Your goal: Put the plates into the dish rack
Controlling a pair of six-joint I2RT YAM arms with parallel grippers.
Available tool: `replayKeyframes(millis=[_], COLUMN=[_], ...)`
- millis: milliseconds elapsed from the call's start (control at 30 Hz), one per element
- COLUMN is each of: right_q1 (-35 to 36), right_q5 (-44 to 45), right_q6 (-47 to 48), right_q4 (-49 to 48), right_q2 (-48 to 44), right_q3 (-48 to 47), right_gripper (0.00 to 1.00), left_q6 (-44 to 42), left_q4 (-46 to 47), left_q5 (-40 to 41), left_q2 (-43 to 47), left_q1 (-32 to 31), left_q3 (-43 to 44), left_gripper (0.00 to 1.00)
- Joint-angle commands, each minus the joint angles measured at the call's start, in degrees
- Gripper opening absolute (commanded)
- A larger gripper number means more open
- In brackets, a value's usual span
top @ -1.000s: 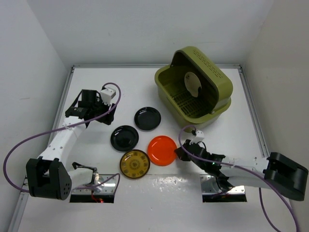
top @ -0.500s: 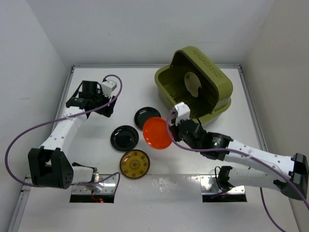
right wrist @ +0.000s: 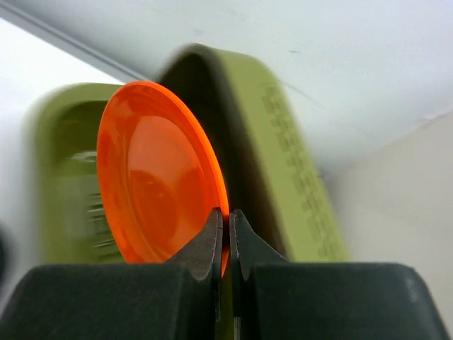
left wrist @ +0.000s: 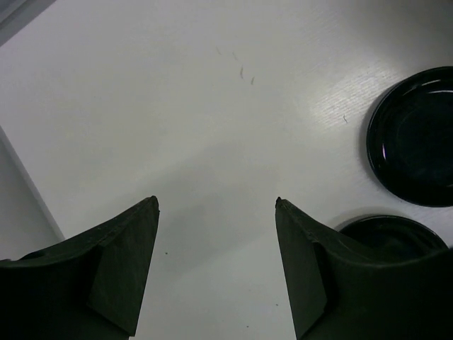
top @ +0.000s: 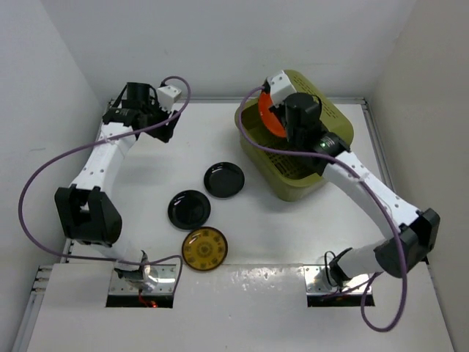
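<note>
My right gripper (top: pixel 281 111) is shut on the rim of the orange plate (top: pixel 268 117) and holds it on edge above the olive-green dish rack (top: pixel 297 180). In the right wrist view the orange plate (right wrist: pixel 156 177) stands upright in the right gripper (right wrist: pixel 228 214), before the rack's lid (right wrist: pixel 283 163). Two black plates (top: pixel 224 180) (top: pixel 189 209) and the dark yellow patterned plate (top: pixel 204 249) lie flat on the table. The cream plate is hidden behind my right arm. My left gripper (top: pixel 139 119) is open and empty at the far left, with the black plates (left wrist: pixel 414 145) (left wrist: pixel 386 237) to its right.
White walls close in the table on the left, back and right. The rack's domed lid (top: pixel 330 110) stands open at the back right. A purple cable (top: pixel 44 180) loops out from the left arm.
My right gripper has lifted the orange plate from the table's middle and carried it up and back over the dish rack, turning it on edge. The left arm has drawn back toward the far left corner.
</note>
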State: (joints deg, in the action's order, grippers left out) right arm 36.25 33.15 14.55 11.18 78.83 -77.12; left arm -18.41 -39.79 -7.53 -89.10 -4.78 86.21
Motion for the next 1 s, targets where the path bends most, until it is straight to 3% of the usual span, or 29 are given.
replayKeyframes(millis=[0, 133, 433, 600, 967], right_q1=[-3.11, -6.45, -5.66, -6.19, -9.09], right_q5=[-0.71, -1.24, 4.2, 7.72, 6.66], right_q6=[10.14, 11.82, 15.95, 15.77, 18.32], right_q4=[-6.15, -8.1, -14.6, -18.89, -25.85], right_q2=[3.08, 6.16, 9.94, 13.19, 20.39], right_q3=[-3.39, -3.82, -0.67, 1.36, 3.91], right_gripper=[0.0, 0.0, 0.0, 0.0, 0.0], left_q6=[-0.39, -0.56, -1.19, 2.95, 5.4], left_q4=[-1.25, -1.25, -1.25, -0.73, 0.33], left_q5=[-1.78, -4.07, -6.44, -9.61, -7.5], left_q2=[-4.66, -9.85, -19.52, -24.79, -28.23], left_q1=[0.56, 0.56, -2.34, -2.96, -3.49], left_q3=[5.62, 9.67, 18.45, 25.57, 27.43], left_gripper=[0.71, 0.68, 0.67, 0.67, 0.67])
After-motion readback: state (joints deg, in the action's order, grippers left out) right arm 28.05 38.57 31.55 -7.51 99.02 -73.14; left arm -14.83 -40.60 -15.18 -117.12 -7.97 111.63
